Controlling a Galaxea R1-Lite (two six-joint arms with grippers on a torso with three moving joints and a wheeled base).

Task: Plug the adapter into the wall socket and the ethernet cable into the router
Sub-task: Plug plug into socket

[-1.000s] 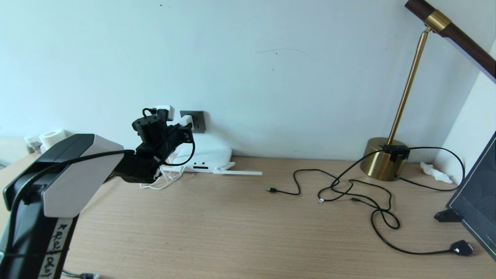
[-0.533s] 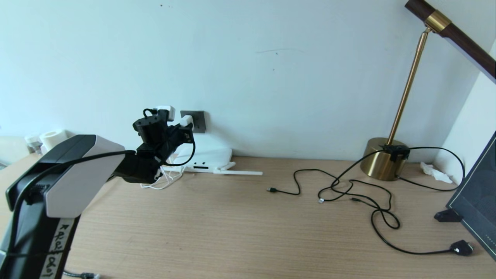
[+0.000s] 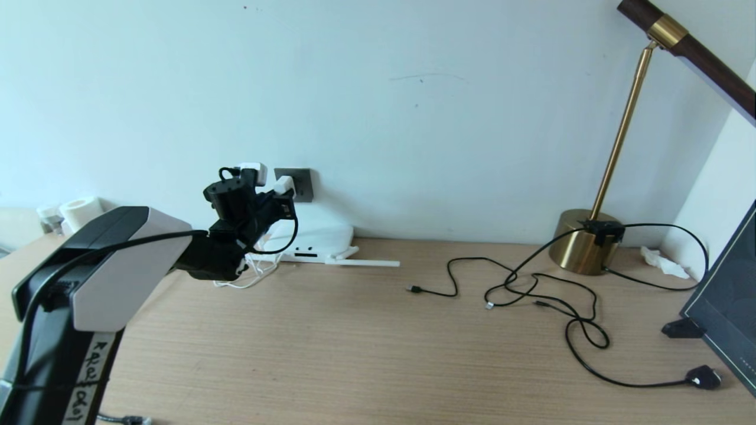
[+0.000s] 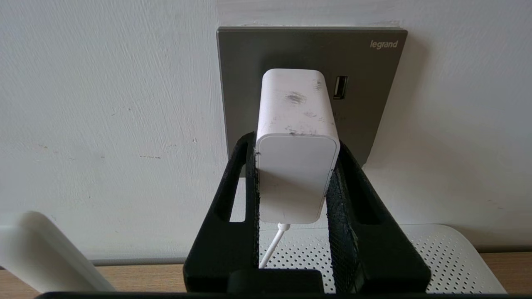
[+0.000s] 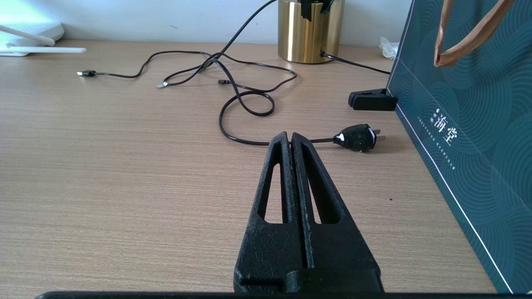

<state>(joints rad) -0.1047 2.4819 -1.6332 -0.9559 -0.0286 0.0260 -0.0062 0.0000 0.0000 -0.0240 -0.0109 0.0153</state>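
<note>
Hardly anything has shifted since a second ago: the left claw (image 4: 293, 166) stays clamped on the adapter (image 4: 296, 145), whose front end meets the dark-grey wall socket (image 4: 311, 50), just above the router (image 3: 313, 236). Its white cord (image 4: 272, 245) hangs down. Over the surface (image 5: 124, 166), the right claw (image 5: 291, 139) is pressed together, empty, near the black power cable (image 5: 232, 124).

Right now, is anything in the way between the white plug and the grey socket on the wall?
Nothing visible. The left gripper holds the adapter with its far end right against the wall socket; no object sits between them.
</note>
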